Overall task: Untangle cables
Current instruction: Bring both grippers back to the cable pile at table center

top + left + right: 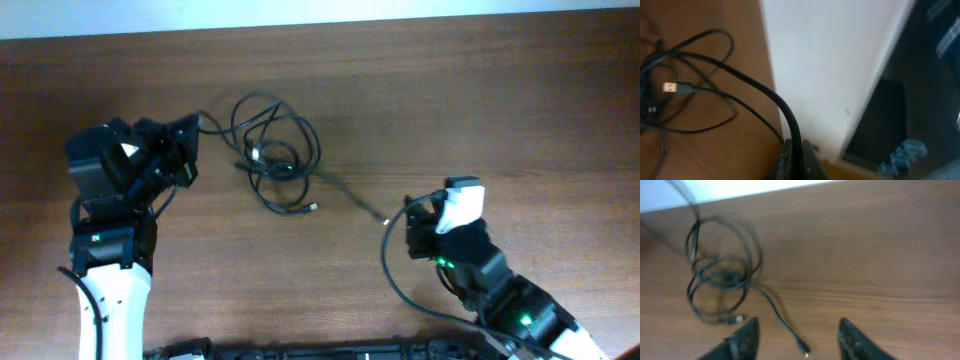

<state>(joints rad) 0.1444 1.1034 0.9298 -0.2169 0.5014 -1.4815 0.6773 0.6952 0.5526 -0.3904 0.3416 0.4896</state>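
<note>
The cables (272,150) lie as one tangle of thin black loops on the wooden table, left of centre. My left gripper (196,128) is at the tangle's left edge. In the left wrist view it (796,144) is shut on one black cable strand (760,87) that runs back into the heap, where a light plug (674,87) shows. A single strand trails right from the tangle to a metallic tip (383,218). My right gripper (410,228) stands open just beside that tip. Seen from the right wrist, the tip (805,353) is in the air between the spread fingers (747,336), untouched.
The table's far edge meets a white wall (830,60) behind the tangle. A dark screen (920,100) stands beyond the left gripper. A black wire (386,270) curves through the air beside the right arm. Another small plug (738,318) sticks out of the tangle.
</note>
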